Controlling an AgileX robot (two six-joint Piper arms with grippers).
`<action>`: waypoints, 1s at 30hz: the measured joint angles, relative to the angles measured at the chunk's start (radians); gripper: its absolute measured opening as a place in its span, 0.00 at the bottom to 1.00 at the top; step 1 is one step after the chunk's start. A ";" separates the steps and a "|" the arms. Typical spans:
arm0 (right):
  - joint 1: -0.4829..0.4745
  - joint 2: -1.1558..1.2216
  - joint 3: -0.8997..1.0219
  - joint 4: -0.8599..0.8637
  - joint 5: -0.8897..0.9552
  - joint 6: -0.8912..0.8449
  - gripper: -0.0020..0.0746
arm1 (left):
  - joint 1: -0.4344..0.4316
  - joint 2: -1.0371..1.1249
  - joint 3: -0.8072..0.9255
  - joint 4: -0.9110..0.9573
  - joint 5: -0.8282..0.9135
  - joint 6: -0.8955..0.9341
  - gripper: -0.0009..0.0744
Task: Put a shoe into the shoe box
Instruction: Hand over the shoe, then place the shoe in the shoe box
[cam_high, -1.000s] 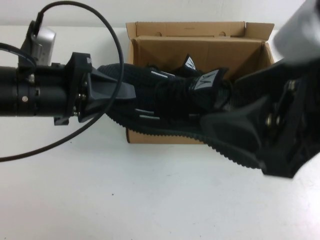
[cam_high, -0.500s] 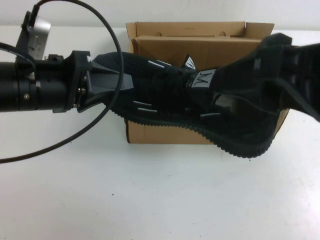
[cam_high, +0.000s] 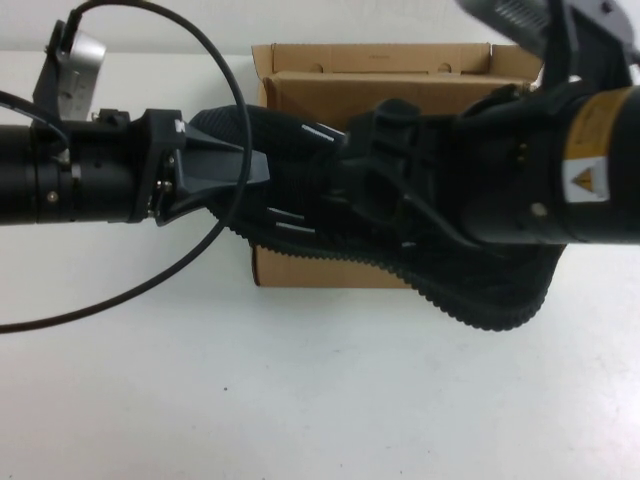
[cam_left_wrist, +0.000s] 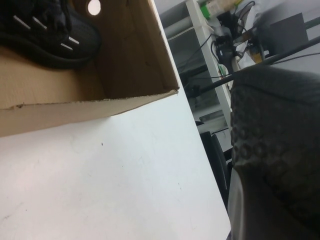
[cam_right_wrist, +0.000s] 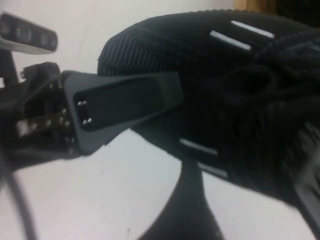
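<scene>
Above the open shoe box (cam_high: 300, 265), at the far middle of the table (cam_high: 300, 400), the shoe (cam_high: 480, 290) hangs in the air, held at least by the left gripper, its toothed sole turned toward the near side and overhanging the box's front wall. From the robot's left, the left gripper (cam_high: 240, 165) is clamped on the toe end, one finger (cam_right_wrist: 125, 100) lying flat along the mesh upper. The right gripper (cam_high: 385, 185) reaches in from the right over the laces and tongue; whether it is closed on the shoe cannot be told, since its body hides the contact. Inside the box, the left wrist view shows another black shoe (cam_left_wrist: 47, 35) already lying against the end wall with the round hole (cam_left_wrist: 93, 6). The held shoe is probably light, with a soft mesh upper that gives under pressure and a firmer, grippy rubber sole, so it is unlikely to slip or be damaged. A second hold at mid-foot seems sensible, because a single pinch on the soft upper would likely let the long shoe droop or twist.
</scene>
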 joint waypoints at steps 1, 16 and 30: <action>0.000 0.014 0.000 -0.006 -0.010 0.007 0.71 | 0.000 0.000 0.000 0.000 0.002 0.002 0.18; -0.039 0.098 0.000 -0.078 -0.098 0.065 0.23 | 0.000 0.003 0.000 -0.029 0.006 0.026 0.18; -0.039 0.101 0.000 -0.042 -0.114 -0.028 0.03 | 0.000 0.003 0.000 -0.014 0.070 0.036 0.89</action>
